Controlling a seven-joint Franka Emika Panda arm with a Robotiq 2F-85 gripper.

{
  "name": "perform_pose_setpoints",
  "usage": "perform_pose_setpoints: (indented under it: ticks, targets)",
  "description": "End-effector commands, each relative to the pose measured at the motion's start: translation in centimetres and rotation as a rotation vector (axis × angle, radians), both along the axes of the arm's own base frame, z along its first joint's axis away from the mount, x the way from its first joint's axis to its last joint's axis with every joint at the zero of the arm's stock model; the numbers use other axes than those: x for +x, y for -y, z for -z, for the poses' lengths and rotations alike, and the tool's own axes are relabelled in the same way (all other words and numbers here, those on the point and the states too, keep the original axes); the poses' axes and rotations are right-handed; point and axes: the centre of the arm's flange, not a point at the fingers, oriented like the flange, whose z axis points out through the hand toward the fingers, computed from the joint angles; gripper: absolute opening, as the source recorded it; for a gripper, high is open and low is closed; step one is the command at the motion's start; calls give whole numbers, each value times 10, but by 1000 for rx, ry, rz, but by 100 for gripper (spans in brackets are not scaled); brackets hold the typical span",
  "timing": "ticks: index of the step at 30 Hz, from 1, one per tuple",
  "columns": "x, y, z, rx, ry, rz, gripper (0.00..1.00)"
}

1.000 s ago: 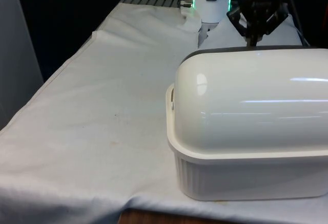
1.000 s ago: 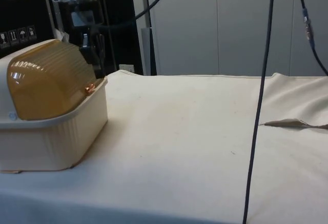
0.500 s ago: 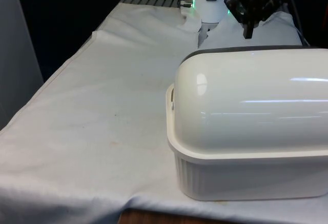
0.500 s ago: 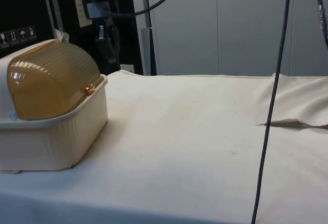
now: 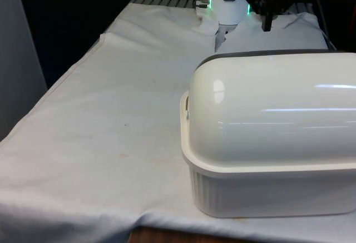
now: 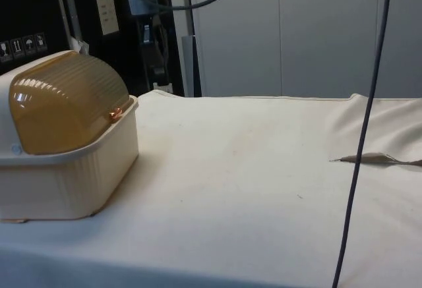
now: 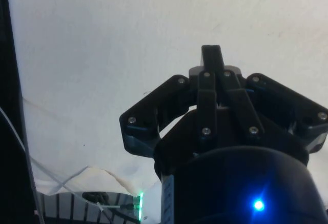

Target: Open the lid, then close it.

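The bread box (image 5: 267, 143) stands at the front view's right, its cream back turned to that camera. From the side I see its ribbed cream base (image 6: 66, 182) and its amber roll lid (image 6: 66, 103), which is down, with a small copper handle (image 6: 115, 113) at the lid's lower edge. My black gripper (image 5: 266, 25) hangs above and behind the box, apart from it. In the side view the gripper (image 6: 156, 64) is up beyond the handle side of the box. The wrist view has the gripper (image 7: 211, 54) shut, fingers pressed together over bare white cloth, holding nothing.
White cloth covers the table, with a raised fold (image 6: 376, 159) at the side view's right. A dark cable (image 6: 359, 143) hangs down across that view. The table's near edge (image 5: 167, 233) runs just below the box in the front view.
My gripper has risen from just behind the lid's top and drawn away from the box. The lid and the box have not moved.
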Motion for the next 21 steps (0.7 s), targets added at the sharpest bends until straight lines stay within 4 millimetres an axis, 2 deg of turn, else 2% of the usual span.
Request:
perform_pose_setpoints:
  ticks: [1,16,18,20,21]
  targets:
    - [-2,0,-1,6,11,0,0]
    - [-5,0,0,3,4,0,0]
    - [-5,0,0,3,4,0,3]
    - [-5,0,0,2,4,-1,11]
    - [-5,0,0,3,4,0,11]
